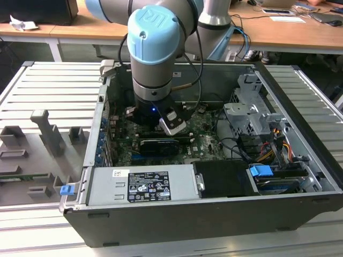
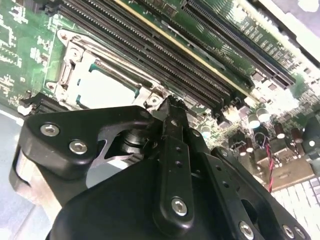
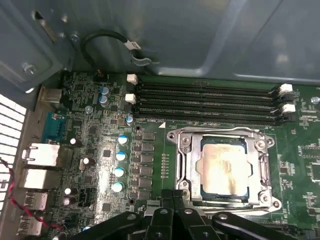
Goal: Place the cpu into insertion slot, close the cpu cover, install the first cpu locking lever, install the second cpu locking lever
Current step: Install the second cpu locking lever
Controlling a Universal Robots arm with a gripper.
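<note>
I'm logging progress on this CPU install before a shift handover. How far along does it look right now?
Done: the cpu sits in the insertion slot, and the cpu cover lies closed around it, its window framing the chip. In hand: the gripper is at the socket's edge, holding nothing that shows. Left: the locking levers; whether either is latched can't be told here.

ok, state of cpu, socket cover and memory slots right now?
cpu: seated in the insertion slot, metal top showing.
cpu cover: down flat around the cpu.
memory slots: one holds a module, the rest look empty.
gripper: hovers at the socket's edge, holding nothing that shows.
</note>
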